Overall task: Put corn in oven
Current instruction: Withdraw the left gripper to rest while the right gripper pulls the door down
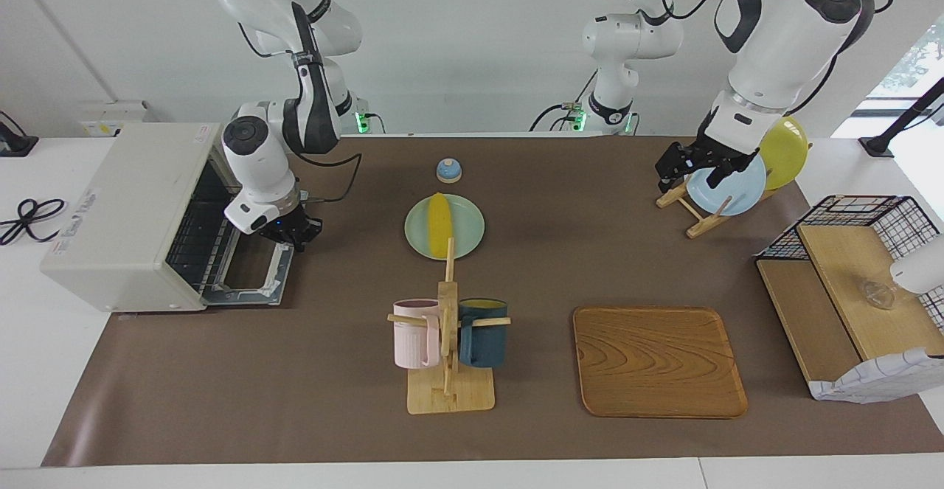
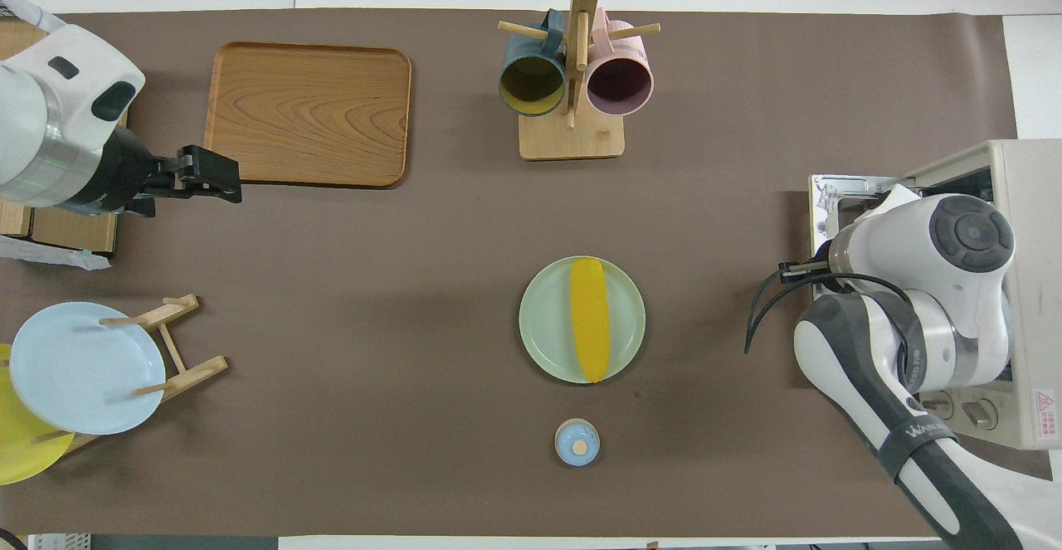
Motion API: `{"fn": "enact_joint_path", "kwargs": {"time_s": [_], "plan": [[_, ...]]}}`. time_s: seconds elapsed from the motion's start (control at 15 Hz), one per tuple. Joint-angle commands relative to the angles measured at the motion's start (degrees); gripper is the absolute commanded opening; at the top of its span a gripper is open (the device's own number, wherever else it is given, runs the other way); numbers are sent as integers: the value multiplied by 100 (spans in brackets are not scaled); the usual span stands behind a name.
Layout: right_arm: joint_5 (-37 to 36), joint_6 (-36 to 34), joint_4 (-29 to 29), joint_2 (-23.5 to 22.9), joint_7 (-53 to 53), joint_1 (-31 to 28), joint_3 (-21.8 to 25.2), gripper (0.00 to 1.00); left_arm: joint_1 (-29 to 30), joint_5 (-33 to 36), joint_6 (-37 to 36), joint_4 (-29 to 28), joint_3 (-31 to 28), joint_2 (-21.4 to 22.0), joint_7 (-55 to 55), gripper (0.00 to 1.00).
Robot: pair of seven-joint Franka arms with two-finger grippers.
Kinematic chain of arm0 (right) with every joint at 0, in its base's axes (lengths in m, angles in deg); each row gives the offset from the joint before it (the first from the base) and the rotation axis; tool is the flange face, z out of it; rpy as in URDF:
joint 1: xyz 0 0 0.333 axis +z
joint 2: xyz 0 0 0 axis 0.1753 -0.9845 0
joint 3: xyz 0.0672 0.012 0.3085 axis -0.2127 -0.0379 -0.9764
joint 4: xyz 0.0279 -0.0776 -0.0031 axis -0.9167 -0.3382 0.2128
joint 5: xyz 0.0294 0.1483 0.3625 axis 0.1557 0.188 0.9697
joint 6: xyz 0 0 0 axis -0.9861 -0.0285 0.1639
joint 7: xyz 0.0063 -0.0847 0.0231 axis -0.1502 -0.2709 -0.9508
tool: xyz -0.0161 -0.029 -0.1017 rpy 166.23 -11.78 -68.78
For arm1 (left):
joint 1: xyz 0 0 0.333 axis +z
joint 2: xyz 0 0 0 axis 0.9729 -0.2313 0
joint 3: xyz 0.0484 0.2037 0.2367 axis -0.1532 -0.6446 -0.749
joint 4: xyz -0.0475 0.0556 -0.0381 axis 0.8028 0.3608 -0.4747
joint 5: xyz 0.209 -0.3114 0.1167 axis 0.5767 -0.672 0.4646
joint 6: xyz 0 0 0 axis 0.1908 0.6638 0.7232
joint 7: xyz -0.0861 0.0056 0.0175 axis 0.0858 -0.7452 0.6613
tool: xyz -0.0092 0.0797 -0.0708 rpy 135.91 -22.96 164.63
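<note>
The corn [image 1: 440, 225] is a bright yellow cob lying on a pale green plate [image 1: 472, 229] in the middle of the table; it also shows in the overhead view [image 2: 590, 319]. The off-white oven [image 1: 125, 209] stands at the right arm's end, its glass door [image 1: 251, 276] dropped open and the wire rack showing. My right gripper [image 1: 293, 234] hangs over the open door's edge nearest the corn, holding nothing; in the overhead view its wrist hides it. My left gripper [image 1: 693, 175] is open and empty, up between the tray and the plate rack [image 1: 697, 216].
A wooden mug rack [image 1: 448, 371] with a pink and a dark blue mug stands farther from the robots than the corn. A wooden tray [image 1: 658, 360], a small blue bell [image 1: 448, 170], blue and yellow plates in the rack, and a wire shelf [image 1: 848, 282] are also there.
</note>
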Motion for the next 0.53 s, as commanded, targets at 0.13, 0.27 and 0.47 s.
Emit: {"fn": "enact_joint_path", "kwargs": {"time_s": [0.13, 0.27, 0.47], "plan": [[311, 97, 101, -27, 729, 648, 101, 0, -30, 82, -738, 311, 61, 98, -66, 100], [319, -34, 495, -141, 1072, 1051, 101, 0, -100, 82, -1124, 539, 70, 89, -66, 100], [337, -867, 1435, -352, 1974, 1746, 101, 0, -206, 161, -1450, 708, 61, 98, -66, 100]]}}
